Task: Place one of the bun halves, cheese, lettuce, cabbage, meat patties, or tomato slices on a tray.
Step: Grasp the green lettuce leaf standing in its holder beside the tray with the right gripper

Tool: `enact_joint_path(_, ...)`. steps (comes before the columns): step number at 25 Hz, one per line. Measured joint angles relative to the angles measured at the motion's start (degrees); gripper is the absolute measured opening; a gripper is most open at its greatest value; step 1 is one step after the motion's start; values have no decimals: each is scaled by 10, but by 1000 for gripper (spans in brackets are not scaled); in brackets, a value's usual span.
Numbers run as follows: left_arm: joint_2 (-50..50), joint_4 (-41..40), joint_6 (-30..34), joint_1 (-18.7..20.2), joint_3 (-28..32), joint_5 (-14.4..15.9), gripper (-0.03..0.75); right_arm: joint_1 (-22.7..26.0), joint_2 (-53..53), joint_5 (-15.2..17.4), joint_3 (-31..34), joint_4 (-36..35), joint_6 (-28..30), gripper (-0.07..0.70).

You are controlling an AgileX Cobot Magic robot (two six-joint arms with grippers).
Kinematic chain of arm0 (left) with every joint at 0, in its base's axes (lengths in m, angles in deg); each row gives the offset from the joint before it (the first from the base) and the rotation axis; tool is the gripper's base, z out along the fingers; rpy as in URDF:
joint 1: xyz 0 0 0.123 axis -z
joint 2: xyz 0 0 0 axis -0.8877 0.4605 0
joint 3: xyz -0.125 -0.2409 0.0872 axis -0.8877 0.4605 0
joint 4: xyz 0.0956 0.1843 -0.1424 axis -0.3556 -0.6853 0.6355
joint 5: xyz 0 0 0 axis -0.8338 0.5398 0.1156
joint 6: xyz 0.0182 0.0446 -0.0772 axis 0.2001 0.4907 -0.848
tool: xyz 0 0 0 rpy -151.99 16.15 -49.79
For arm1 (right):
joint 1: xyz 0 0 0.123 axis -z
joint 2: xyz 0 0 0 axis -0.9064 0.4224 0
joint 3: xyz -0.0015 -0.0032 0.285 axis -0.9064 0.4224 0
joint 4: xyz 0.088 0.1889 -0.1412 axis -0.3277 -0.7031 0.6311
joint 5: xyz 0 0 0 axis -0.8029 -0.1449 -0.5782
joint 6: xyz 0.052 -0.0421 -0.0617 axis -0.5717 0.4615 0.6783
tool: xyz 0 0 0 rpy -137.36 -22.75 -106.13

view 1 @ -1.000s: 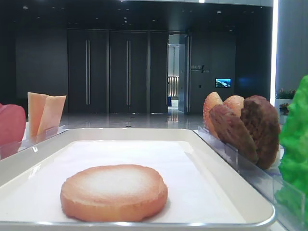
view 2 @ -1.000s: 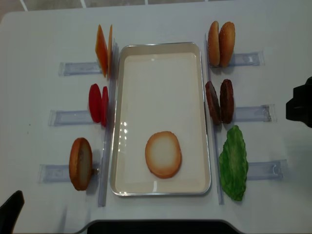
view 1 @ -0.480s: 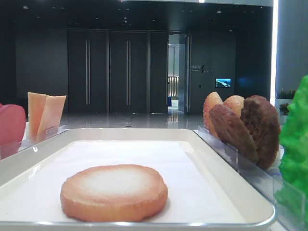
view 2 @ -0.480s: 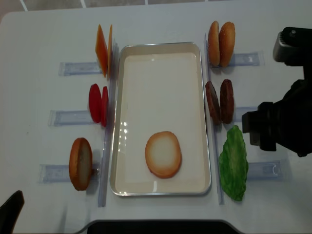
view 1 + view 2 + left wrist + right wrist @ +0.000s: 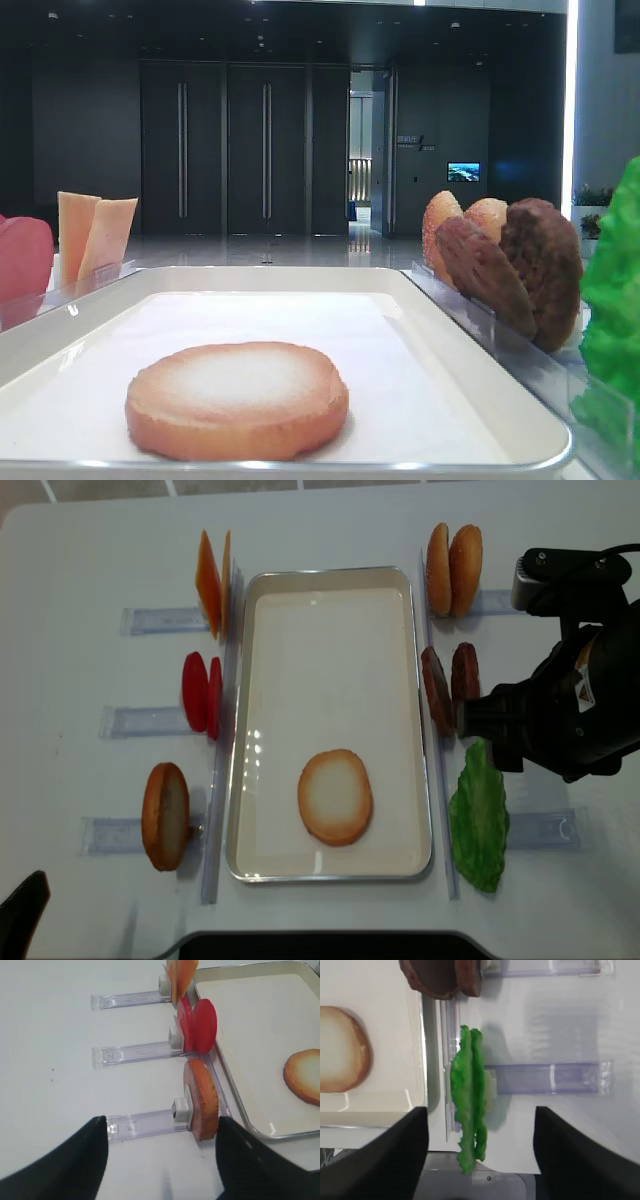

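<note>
One bun half [image 5: 335, 796] lies flat in the white tray [image 5: 250, 680], near its front end. My right gripper [image 5: 481, 1115] is open and hangs above the upright green lettuce [image 5: 469, 1105], with one finger on either side and neither touching it. In the overhead view the right arm [image 5: 560, 720] covers the table beside the lettuce [image 5: 480, 815] and the meat patties [image 5: 450, 687]. My left gripper [image 5: 160, 1125] is open and empty, low by the table's front left, short of another bun half [image 5: 201, 1097] standing in its holder. No cabbage is in view.
Clear holders flank the tray. On the left stand cheese [image 5: 212, 580], tomato slices [image 5: 202, 692] and a bun half [image 5: 165, 815]. On the right stand two bun halves [image 5: 453, 570], the patties and the lettuce. The table's front edge [image 5: 480, 1180] lies just past the lettuce.
The right arm has come in from the table's right edge to above the lettuce and patties. The food, the tray and the left gripper have not moved.
</note>
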Motion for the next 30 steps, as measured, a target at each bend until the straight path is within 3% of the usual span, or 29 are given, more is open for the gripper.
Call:
enact_joint_path(23,0,0,0,0,0,0,517,-22,83,-19,0,-13,6,433)
enact_joint_path(30,0,0,0,0,0,0,517,-22,83,-19,0,-13,6,396)
